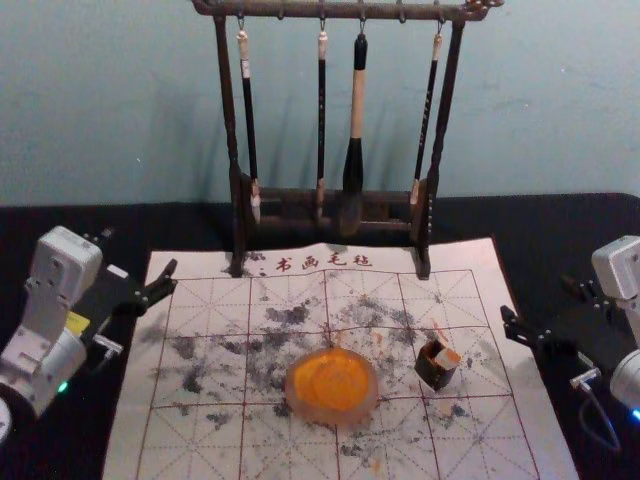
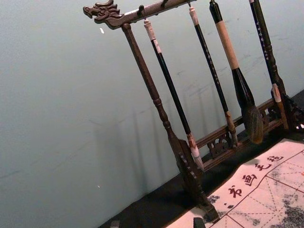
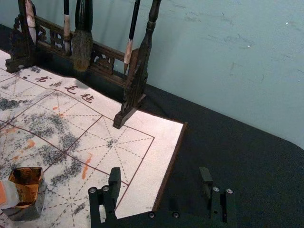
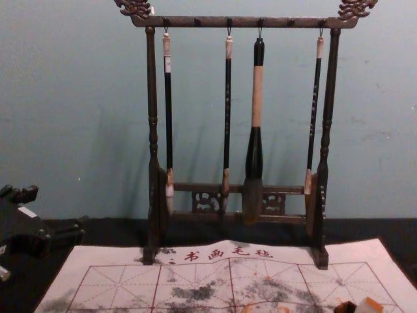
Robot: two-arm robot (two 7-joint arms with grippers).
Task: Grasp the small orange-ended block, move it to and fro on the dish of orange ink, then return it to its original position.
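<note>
Orange-ended block (image 1: pixel 451 357): tilted in the mouth of the small dark box, its orange end sticking out; from the ink dish it lies toward three o'clock, a touch higher.
Small dark box (image 1: pixel 434 372): open-topped, standing on the mat near the dish, its inner walls stained orange in the right wrist view.
Ink dish (image 1: pixel 333 385): round, pale-rimmed, with orange ink inside, on the mat.
Right gripper (image 1: pixel 540 302): between two and three o'clock from the dish, near the mat's edge; in the right wrist view its jaws stand wide apart, well away from the block.
Left gripper (image 1: pixel 140 258): parked at ten o'clock from the dish, by the mat's far corner on that side; jaws apart. The chest view has it between eight and nine o'clock of centre.
Brush rack (image 1: pixel 430 215): dark carved wood, upright at twelve o'clock from the dish, its feet at the mat's far edge.
Hanging brushes: four on the rack, three slim and one thick brush (image 1: pixel 354 150), all tips down.
Mat (image 1: pixel 125 450): pale, red-gridded, marked with grey smudges and orange streaks, red characters along its twelve o'clock border.
Desk (image 1: pixel 40 225): black, under the mat.
</note>
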